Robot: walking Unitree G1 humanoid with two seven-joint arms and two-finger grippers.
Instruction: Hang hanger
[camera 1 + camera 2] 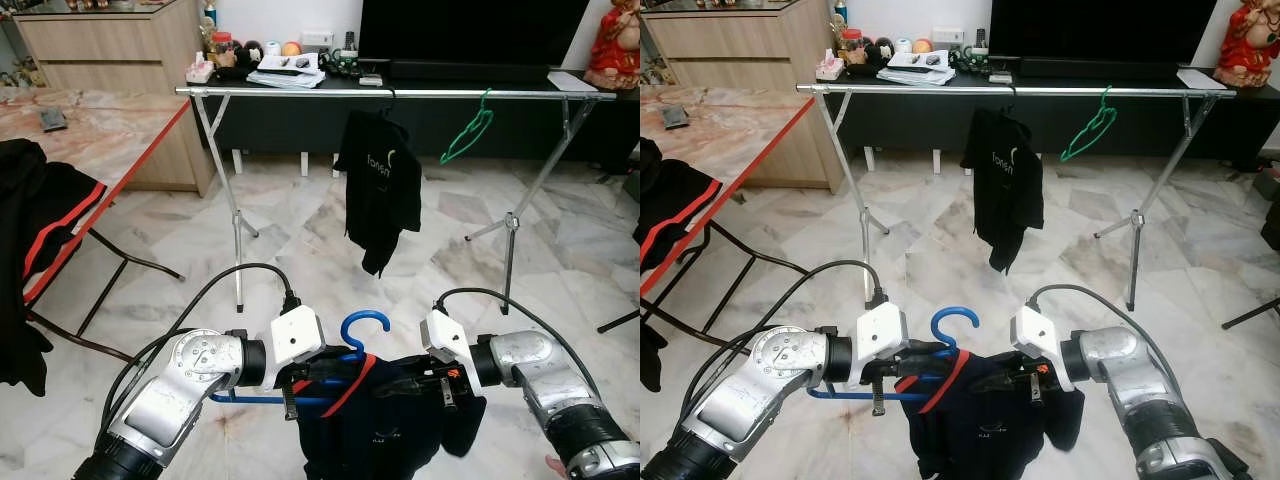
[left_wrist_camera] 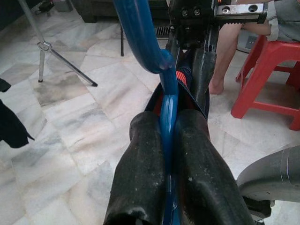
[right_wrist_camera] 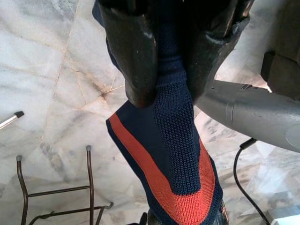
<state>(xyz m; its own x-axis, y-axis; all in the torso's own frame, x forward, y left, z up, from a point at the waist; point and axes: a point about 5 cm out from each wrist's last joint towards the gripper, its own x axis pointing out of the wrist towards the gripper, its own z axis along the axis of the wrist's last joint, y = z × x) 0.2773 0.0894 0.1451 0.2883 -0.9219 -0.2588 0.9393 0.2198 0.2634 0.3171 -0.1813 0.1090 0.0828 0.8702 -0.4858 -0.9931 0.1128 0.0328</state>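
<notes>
**Garment being fitted onto the hanger**

At the bottom centre of the left eye view we see a blue plastic hanger point(image 1: 360, 335) partly inside a navy garment with red trim point(image 1: 375, 425), held between both arms. The left gripper point(image 1: 325, 372) is clenched on the hanger's blue bar, which the left wrist view shows pinched between its two black fingers point(image 2: 140, 159). The right gripper point(image 1: 425, 380) is clamped on the garment's ribbed navy-and-red fabric point(image 3: 178, 154), presumably to fit the cloth onto the hanger. The hook points upward. Across the top of the frame runs the metal clothes rail point(image 1: 300, 92), well apart from the load; it already carries a black shirt point(image 1: 380, 185) and an empty green hanger point(image 1: 468, 130). We judge the approach is still to come.
</notes>
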